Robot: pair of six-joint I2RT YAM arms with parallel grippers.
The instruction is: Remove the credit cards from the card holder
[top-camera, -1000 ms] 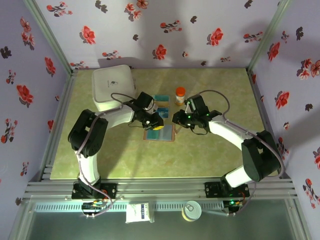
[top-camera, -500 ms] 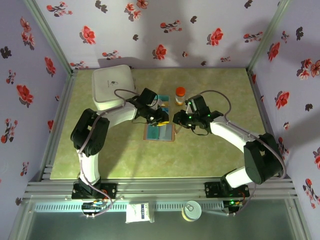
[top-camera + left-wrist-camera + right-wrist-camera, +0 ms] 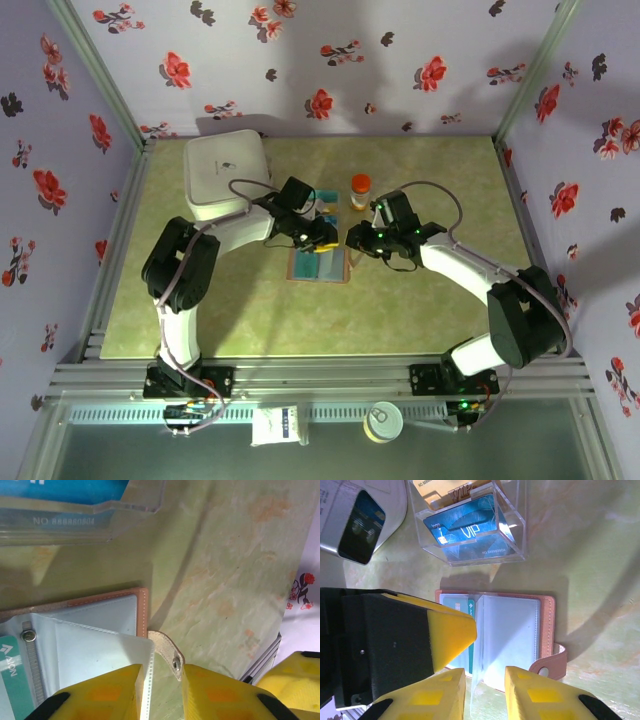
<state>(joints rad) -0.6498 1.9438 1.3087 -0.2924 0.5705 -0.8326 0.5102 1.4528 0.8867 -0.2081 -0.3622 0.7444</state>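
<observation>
The card holder [image 3: 320, 268] lies open on the table, with a brown rim, clear sleeves and a snap strap [image 3: 170, 655]. A teal credit card [image 3: 471, 630] sits in its left sleeves. My left gripper [image 3: 324, 239] hovers over the holder's far edge. In its wrist view the left gripper [image 3: 162, 692] is open, a clear sleeve edge [image 3: 146, 680] lying along one finger. My right gripper [image 3: 485, 692] is open too, at the holder's right edge [image 3: 350, 240]. A sleeve leaf [image 3: 476, 650] stands up between its fingers, unpinched. More credit cards, blue [image 3: 470, 530] and gold [image 3: 445, 492], rest in a clear box.
The clear plastic box [image 3: 322, 200] stands just behind the holder, with an orange-capped bottle [image 3: 360, 190] to its right. A large white square container [image 3: 228, 172] sits at the back left. The two grippers are close together over the holder.
My left gripper has shifted slightly back and to the right, and its jaws have widened. The right arm has hardly moved. The holder stays put.
</observation>
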